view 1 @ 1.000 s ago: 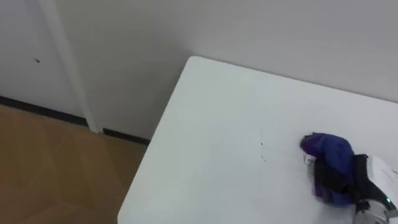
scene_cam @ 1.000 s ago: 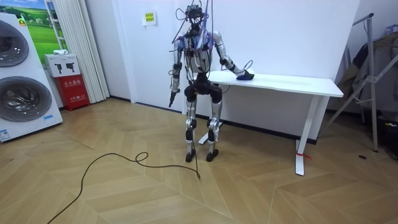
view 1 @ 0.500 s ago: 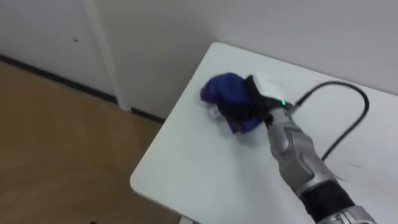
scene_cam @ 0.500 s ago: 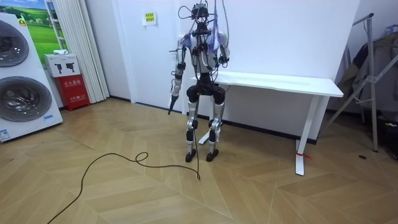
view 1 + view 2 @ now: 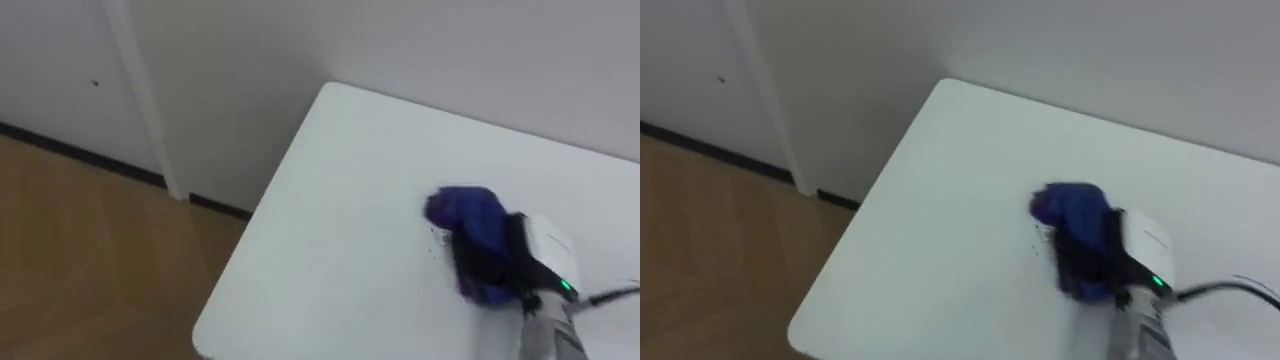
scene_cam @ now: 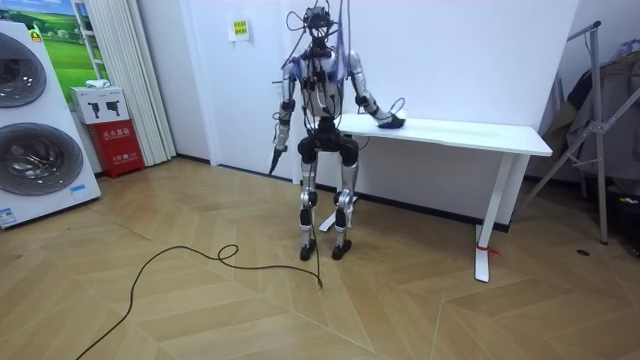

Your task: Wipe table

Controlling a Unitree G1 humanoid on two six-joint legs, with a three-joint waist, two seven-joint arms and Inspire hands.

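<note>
The white table (image 5: 340, 200) is standing against the wall, and we are looking down at its left end. A purple cloth (image 5: 468, 215) is lying on the surface, well in from the left edge and far corner. The right hand (image 5: 545, 255) is pressing on it, dark fingers curling over and gripping it, likely so the cloth drags along with each stroke. The left hand (image 6: 274, 158) is hanging beside the robot; it is open.

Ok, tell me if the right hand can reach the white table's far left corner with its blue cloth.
Probably yes. The right hand holds the crumpled blue cloth on the white table, and only bare tabletop lies between it and that corner.
</note>
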